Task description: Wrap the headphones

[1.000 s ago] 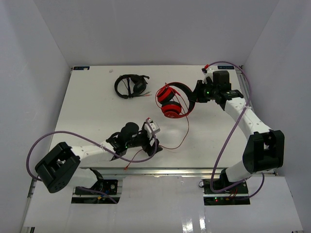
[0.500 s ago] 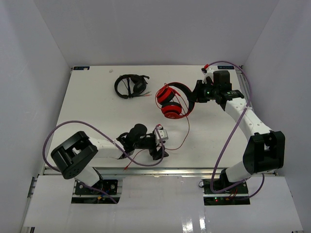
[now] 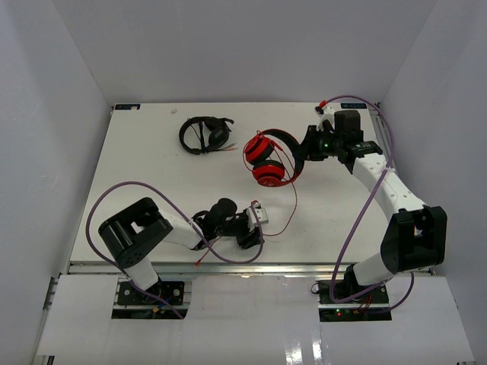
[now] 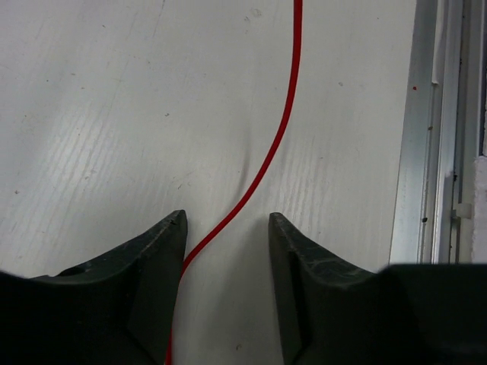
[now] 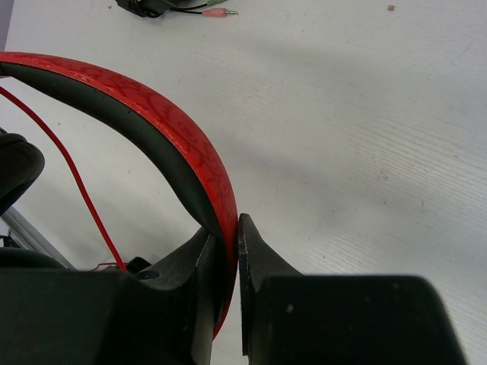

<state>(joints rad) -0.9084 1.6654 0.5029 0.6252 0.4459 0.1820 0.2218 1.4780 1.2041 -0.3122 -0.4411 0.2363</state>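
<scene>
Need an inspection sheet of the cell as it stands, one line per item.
Surface: white table, light scuffs, no spills.
Job's things: red headphones at centre rear; their red cable trails toward the near edge.
Clutter: black headphones at rear left.
Grippers: left gripper open, straddling the red cable; right gripper shut on the headband.
Cables: purple arm cables loop beside both arms.
Surroundings: white walls; metal rail along the near edge.
</scene>
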